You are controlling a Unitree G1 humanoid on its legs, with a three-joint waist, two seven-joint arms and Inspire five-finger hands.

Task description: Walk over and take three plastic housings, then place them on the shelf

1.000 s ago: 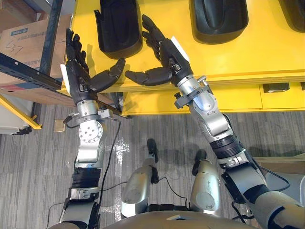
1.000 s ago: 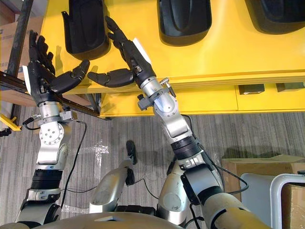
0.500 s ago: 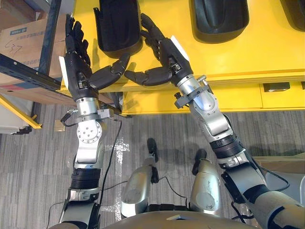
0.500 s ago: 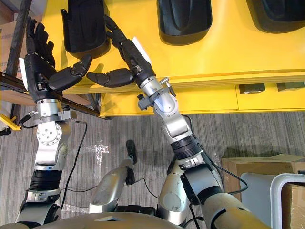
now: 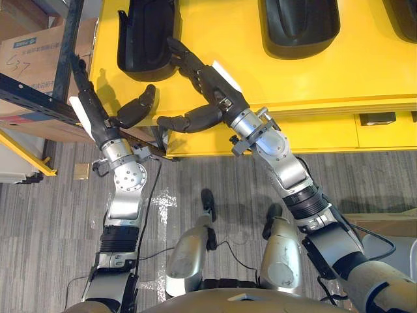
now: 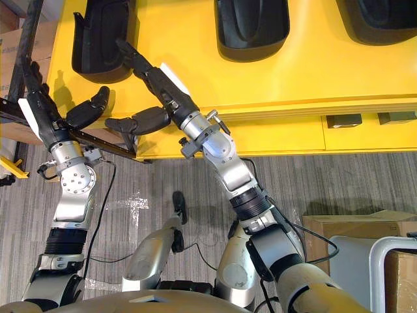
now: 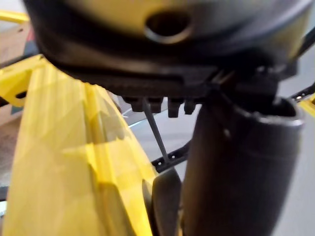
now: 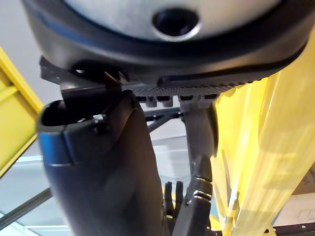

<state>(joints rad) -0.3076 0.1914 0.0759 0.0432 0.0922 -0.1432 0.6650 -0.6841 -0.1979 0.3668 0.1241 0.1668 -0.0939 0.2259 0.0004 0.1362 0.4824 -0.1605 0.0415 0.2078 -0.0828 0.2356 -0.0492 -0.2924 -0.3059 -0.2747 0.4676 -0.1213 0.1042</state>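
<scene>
as both arms are raised over the front of the yellow table [image 5: 225,29], we judge the step in hand to be the first pick – neither hand holds anything. three black plastic housings lie on the table, none of them lifted: the nearest housing [image 5: 146,32] at its left end, a second housing [image 5: 300,23] well apart to the right, and a third housing [image 5: 405,8] at the far right corner.

the left hand [image 5: 98,119] stands at the table's left edge, its fingers straight and its thumb spread toward the middle, apart from the nearest housing. the right hand [image 5: 210,91] reaches in from the other side, fingers stretched out with the tips at that housing's near right edge – we cannot tell whether they touch it – and its thumb low along the table's front lip.

the next move, as we see it, calls for bringing the two hands in against opposite sides of the nearest housing, then pressing evenly before any lift. the shell looks smooth and broad, so a one-sided push would likely slide it away across the table.
</scene>
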